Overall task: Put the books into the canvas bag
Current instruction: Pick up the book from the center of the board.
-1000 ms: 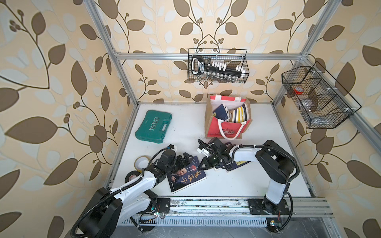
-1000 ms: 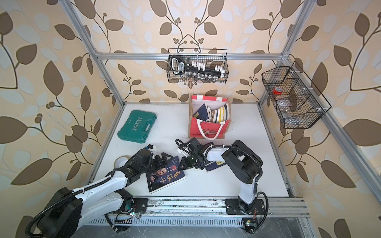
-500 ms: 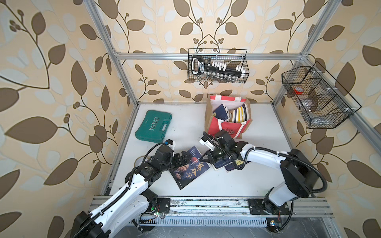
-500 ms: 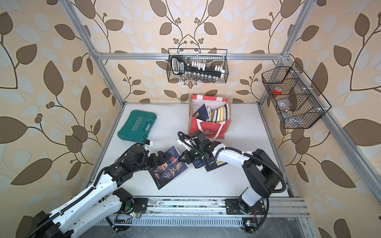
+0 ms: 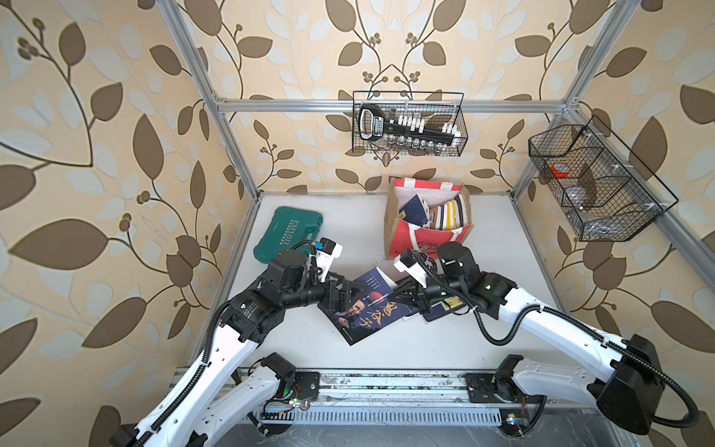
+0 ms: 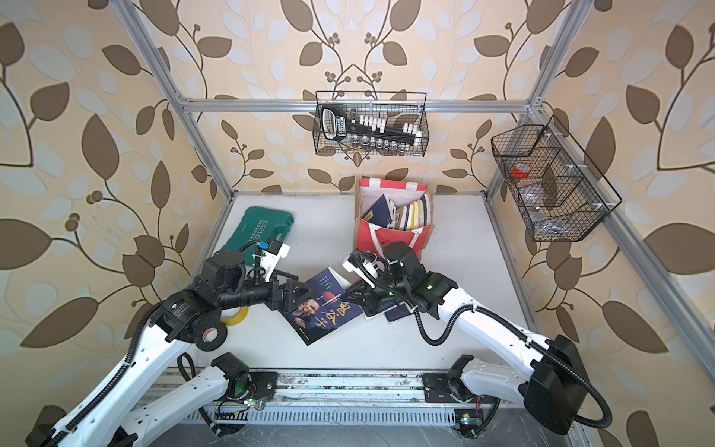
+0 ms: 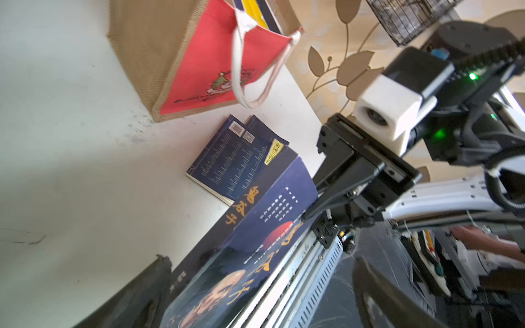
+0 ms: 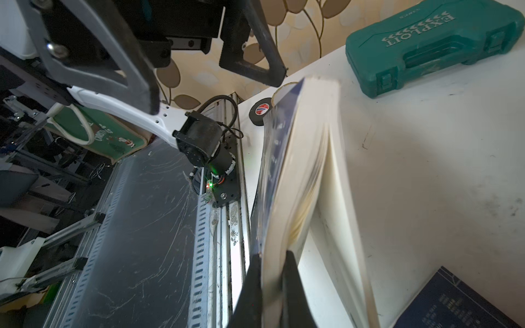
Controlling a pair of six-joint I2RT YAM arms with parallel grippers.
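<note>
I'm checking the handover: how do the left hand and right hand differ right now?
The left hand is wide open; the right hand is shut. The right hand pinches the portrait book's raised edge; the left hand grips nothing, its fingers apart at the opposite edge. Both meet at one book.

Robot test cell; aluminium frame, wallpapered panels
</note>
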